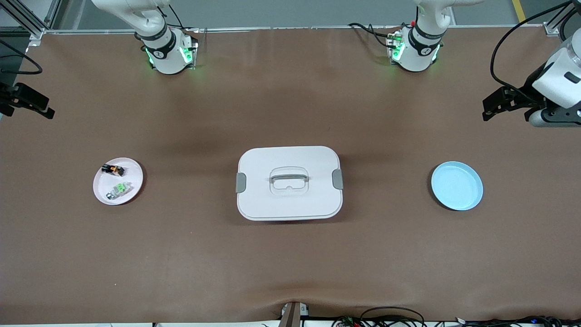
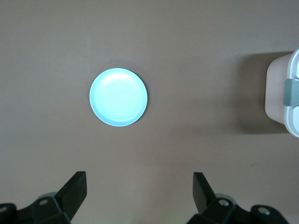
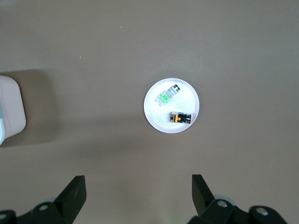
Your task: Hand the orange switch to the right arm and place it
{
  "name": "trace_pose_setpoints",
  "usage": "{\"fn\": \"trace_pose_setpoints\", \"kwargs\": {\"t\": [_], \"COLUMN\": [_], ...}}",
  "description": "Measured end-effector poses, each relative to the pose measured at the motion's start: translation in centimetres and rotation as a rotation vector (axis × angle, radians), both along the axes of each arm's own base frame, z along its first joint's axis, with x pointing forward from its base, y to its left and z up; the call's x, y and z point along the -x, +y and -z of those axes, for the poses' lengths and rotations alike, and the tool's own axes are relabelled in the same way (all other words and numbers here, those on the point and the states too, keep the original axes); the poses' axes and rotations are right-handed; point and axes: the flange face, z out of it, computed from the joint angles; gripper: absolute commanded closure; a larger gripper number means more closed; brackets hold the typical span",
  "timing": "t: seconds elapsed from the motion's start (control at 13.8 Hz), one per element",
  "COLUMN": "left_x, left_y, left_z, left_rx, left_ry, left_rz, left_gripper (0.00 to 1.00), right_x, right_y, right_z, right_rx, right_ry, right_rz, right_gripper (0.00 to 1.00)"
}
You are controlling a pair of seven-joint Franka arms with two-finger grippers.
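Both arms wait, raised at the table's ends. Right gripper (image 1: 43,109) over bare table at the right arm's end, fingers spread wide, nothing between them; right wrist view confirms (image 3: 139,191). Left gripper (image 1: 490,108) over bare table at the left arm's end, likewise released and holding nothing (image 2: 140,191). Orange switch (image 1: 113,170) lies on its side on the pink plate (image 1: 131,175), below and a little ahead of the right gripper's fingertips, with a green switch (image 1: 119,188) just beside it on the same plate, apart from it. Blue plate (image 1: 456,185) below the left gripper holds nothing. White lidded box (image 1: 272,159) sits between the plates, closed. Judgement: the switch lying at the right arm's end fits a finished handover and placing, but equally a layout where it has yet to travel; the pictures do not settle which. For any grasp here: the switch is small and dark, so come straight down with the fingers across its short width, keep clear of the green one, and mind the plate rim, since the light plate may slide.
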Motion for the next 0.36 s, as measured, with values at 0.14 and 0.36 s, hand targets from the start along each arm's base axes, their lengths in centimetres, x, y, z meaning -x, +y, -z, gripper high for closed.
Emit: {"fn": "trace_pose_setpoints", "kwargs": {"t": [0.14, 0.36], "left_x": [0.0, 0.01], "left_y": [-0.03, -0.07], "left_z": [0.0, 0.0], "left_rx": [0.0, 0.0], "left_ry": [0.0, 0.0], "left_rz": [-0.011, -0.017], "left_gripper": [0.0, 0.0], "right_x": [0.12, 0.2], "right_y": [-0.29, -0.3], "right_z": [0.08, 0.09], "right_rx": [-0.001, -0.002], "right_ry": [0.009, 0.015], "right_rz": [-0.008, -0.01], "right_gripper": [0.0, 0.0]}}
